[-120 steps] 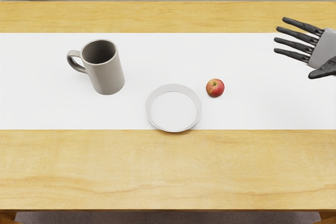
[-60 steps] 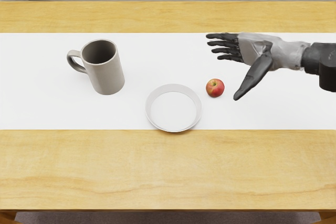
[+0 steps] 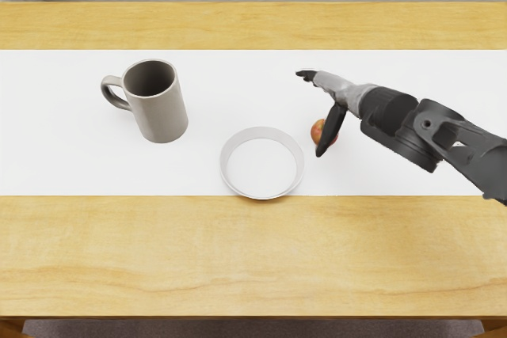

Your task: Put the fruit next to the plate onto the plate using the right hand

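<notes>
The apple [image 3: 316, 128] is lying just right of the plate [image 3: 223, 165], not yet on it. The right hand [image 3: 339, 102] is hovering there too, with fingers wide and holding nothing. Its thumb is hanging before the apple, probably to enclose it for a grasp.

The desk [image 3: 238, 259] is light yellow-brown wood with fine grain lines, and a plain white runner [image 3: 63, 156] lies on it. The mug [image 3: 158, 104] is grey-beige, darker inside. The plate [image 3: 262, 131] is white. The apple [image 3: 316, 127] is red. The robot hand [image 3: 348, 99] is dark grey with lighter grey parts.
</notes>
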You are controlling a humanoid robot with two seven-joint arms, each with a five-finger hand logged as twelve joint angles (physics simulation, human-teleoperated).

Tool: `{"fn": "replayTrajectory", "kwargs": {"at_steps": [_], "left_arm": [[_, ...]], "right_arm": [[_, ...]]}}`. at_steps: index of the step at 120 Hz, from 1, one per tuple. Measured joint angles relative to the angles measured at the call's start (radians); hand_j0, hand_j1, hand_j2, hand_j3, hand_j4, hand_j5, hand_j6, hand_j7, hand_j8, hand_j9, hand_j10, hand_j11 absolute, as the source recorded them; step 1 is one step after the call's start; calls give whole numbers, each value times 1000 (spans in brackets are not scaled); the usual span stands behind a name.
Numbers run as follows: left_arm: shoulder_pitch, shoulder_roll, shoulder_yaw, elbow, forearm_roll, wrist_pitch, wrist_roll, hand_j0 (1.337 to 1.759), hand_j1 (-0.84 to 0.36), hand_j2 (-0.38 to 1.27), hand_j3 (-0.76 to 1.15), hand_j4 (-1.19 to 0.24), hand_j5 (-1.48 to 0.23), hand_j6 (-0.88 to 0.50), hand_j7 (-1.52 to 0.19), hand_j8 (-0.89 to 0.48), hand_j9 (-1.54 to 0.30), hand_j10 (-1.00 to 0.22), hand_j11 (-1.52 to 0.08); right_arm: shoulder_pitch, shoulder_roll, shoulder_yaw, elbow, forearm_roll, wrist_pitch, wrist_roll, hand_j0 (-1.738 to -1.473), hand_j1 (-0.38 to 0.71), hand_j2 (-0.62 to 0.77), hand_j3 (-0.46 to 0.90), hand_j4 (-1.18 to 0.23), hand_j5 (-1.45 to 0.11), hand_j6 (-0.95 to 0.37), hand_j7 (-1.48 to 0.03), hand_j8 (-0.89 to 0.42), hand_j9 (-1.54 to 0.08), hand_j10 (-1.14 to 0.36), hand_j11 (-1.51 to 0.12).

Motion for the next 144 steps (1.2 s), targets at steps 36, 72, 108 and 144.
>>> {"fn": "replayTrajectory", "kwargs": {"at_steps": [36, 72, 108, 144], "left_arm": [[0, 0, 0, 0, 0, 0, 0, 1658, 349, 0, 0, 0, 0, -1, 0, 0, 0, 0, 0], [0, 0, 0, 0, 0, 0, 0, 1658, 349, 0, 0, 0, 0, -1, 0, 0, 0, 0, 0], [0, 0, 0, 0, 0, 0, 0, 1658, 349, 0, 0, 0, 0, -1, 0, 0, 0, 0, 0], [0, 0, 1, 0, 0, 0, 0, 1658, 349, 0, 0, 0, 0, -1, 0, 0, 0, 0, 0]], "right_arm": [[6, 84, -115, -144, -77, -151, 0, -1658, -251, -15, 0, -84, -107, -85, -107, -84, -107, -84, -107], [-2, 112, -125, -180, -75, -160, 0, -1658, -30, -52, 0, -269, -347, -270, -347, -269, -347, -268, -347], [-23, 107, -125, -178, -77, -163, 0, -1658, 159, -83, 0, -427, -549, -426, -551, -427, -549, -397, -580], [-36, 105, -113, -177, -74, -163, 5, -1657, 274, -43, 0, -575, -683, -493, -718, -412, -635, -241, -866]]}}
